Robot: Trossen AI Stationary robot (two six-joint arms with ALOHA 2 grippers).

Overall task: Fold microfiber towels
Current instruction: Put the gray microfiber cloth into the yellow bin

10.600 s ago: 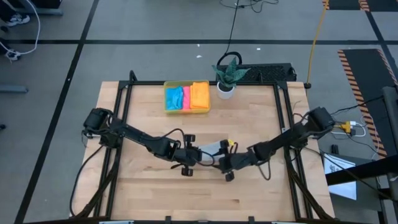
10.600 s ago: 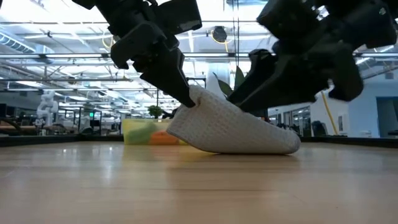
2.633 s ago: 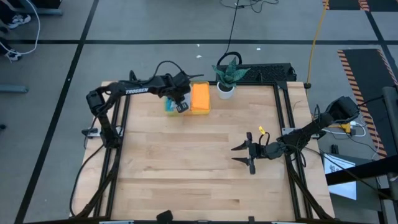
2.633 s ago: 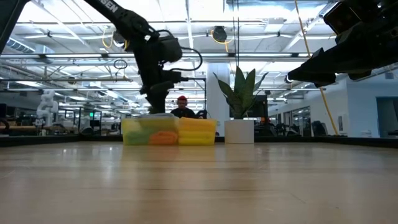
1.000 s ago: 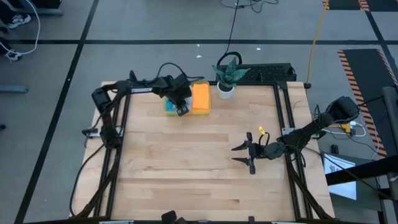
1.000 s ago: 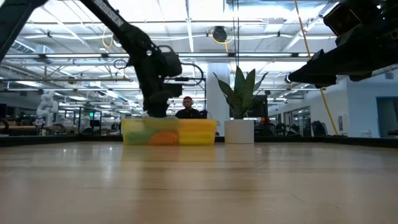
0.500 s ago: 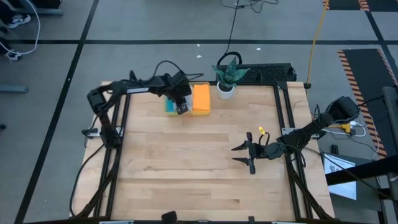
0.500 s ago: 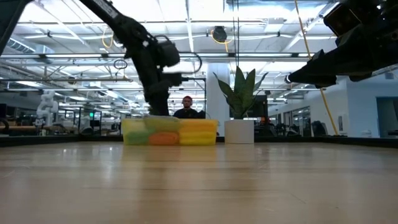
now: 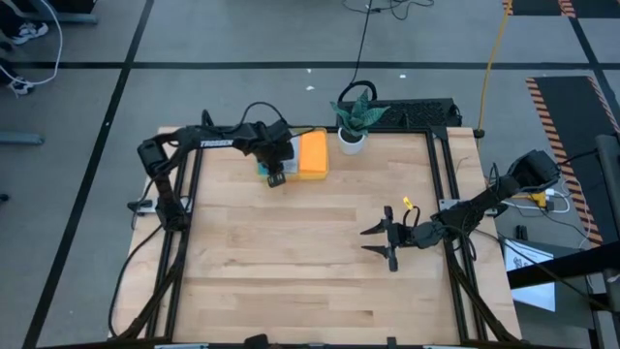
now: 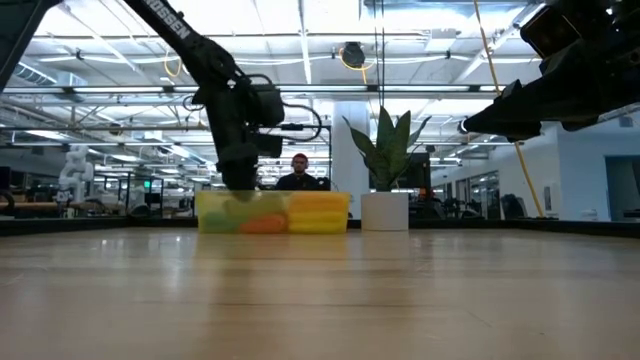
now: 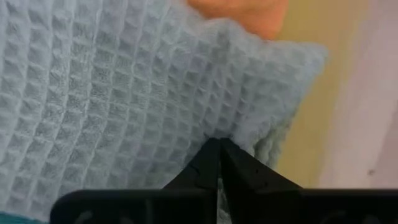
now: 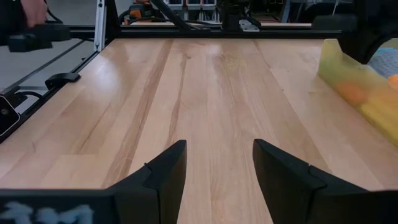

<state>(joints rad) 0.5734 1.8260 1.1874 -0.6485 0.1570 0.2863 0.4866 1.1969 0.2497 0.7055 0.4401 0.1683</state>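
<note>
A translucent yellow tray stands at the table's far edge with folded microfiber towels in it. The orange towel lies at its right and a bright blue one shows at its left. My left gripper reaches down into the tray, shut, with its tips on a light grey waffle-weave towel. That towel lies on top of the others. The pink towel shows faintly through the tray's side. My right gripper hovers open over bare wood at the right, holding nothing. My left gripper has its shut fingertips against the grey towel's top face, near one corner, coming from above and pointing steeply down. The cloth dips slightly at the tips. Whether any cloth is caught between the fingers, I cannot tell.
A potted plant in a white pot stands just right of the tray. The wooden tabletop stretches bare between my right gripper and the tray. A person shows in the room beyond the tray.
My left gripper has moved from the middle of the table over to the tray and rolled slightly, opening and shutting again, and is now down on the towels. My right gripper has drawn back to the right and risen a little.
</note>
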